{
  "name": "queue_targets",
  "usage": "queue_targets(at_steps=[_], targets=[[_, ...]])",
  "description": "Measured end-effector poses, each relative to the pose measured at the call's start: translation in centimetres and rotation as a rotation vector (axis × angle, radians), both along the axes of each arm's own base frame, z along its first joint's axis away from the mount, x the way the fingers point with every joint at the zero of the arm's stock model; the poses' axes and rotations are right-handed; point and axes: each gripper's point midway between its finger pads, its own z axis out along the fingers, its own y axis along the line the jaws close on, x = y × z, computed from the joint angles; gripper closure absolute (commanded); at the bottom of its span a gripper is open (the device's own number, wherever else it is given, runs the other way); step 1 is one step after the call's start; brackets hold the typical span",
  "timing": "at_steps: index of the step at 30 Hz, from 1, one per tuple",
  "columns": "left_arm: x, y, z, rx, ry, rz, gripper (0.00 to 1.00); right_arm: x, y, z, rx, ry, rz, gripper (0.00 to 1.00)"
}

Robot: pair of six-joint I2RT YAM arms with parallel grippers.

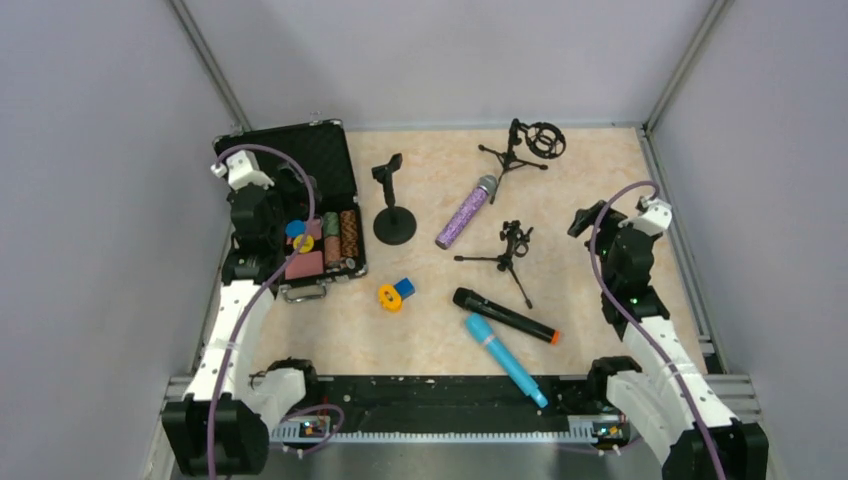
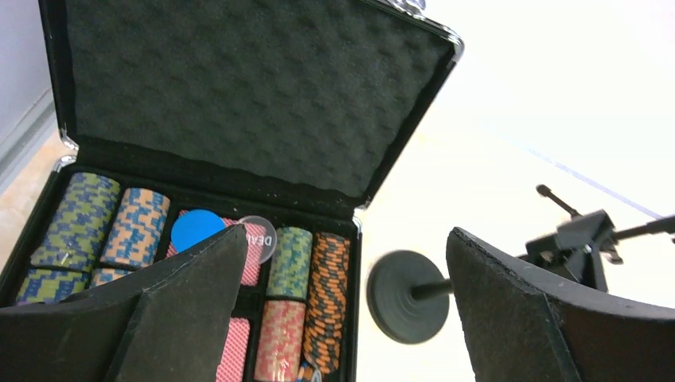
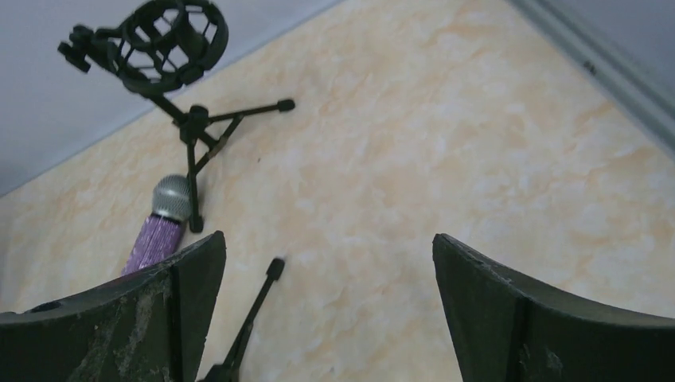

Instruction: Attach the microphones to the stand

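One tan table [image 1: 600,190] carries it all. Upper left, an open case [image 1: 310,160] of poker chips sits beneath your left gripper [image 2: 346,235], jaws spread wide and empty. At the right edge, your right gripper [image 3: 326,236] gapes too, holding nothing. Three black stands fill the upper middle: a round-based stand [image 1: 394,225], a ring-cradle tripod [image 1: 513,150] and a small tripod [image 1: 512,250]. The purple microphone [image 1: 465,212] lies flat between them. The black microphone [image 1: 505,316] and blue microphone [image 1: 503,358] lie just beside each other, lower centre. An orange-and-blue piece [image 1: 396,293] sits left of them.

Case [image 1: 320,160] left (chips [image 1: 340,236] inside), microphones [image 1: 503,316], stands [image 1: 394,225] right
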Motion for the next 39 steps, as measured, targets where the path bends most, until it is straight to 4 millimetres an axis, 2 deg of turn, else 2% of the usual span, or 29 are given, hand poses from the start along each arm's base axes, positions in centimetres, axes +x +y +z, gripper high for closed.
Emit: queue_targets(at_steps=[3,5,7,10,13,19,22,24,26,32,36,39], targets=[[-1.6,-0.6,0.4,-0.029,-0.026,-0.017,0.01,-1.1,1.5,-1.4,0.073,0.083,0.062,0.01],[-2.7,-0.9,0.8,-0.065,-0.045,-0.023,0.01,-1.7,2.5,-1.7,0.115,0.128,0.103,0.01],[-3.6,-1.6,1.5,-0.113,-0.072,-0.040,0.01,-2.2,3.4,-1.4,0.155,0.169,0.139,0.01],[-4.2,-2.7,2.2,-0.156,-0.096,-0.089,0.01,-2.7,4.5,0.0,0.195,0.193,0.187,0.01],[-4.2,-3.7,1.8,-0.184,-0.076,-0.140,0.01,-3.4,5.1,1.0,0.232,0.182,0.214,0.01],[-2.6,-5.3,-0.8,-0.196,0.123,-0.227,0.01,-4.7,6.9,2.2,0.266,0.162,0.321,0.01],[-2.3,-6.3,0.0,-0.198,0.153,-0.297,0.01,-4.5,7.9,2.9,0.262,0.213,0.376,0.01],[-2.3,-7.0,0.5,-0.201,0.143,-0.344,0.01,-3.7,8.6,3.7,0.265,0.239,0.415,0.01],[-2.5,-7.5,0.6,-0.202,0.140,-0.378,0.01,-3.0,9.3,3.7,0.263,0.271,0.441,0.01],[-2.3,-7.9,-1.3,-0.202,0.201,-0.408,0.01,-3.4,13.7,2.8,0.170,0.408,0.544,0.01],[-2.3,-8.7,-3.3,-0.233,0.277,-0.450,0.01,-2.7,16.4,3.1,0.042,0.451,0.562,0.01],[-2.6,-9.0,-4.8,-0.255,0.340,-0.466,0.01,-2.4,17.8,2.5,-0.056,0.493,0.557,0.01]])
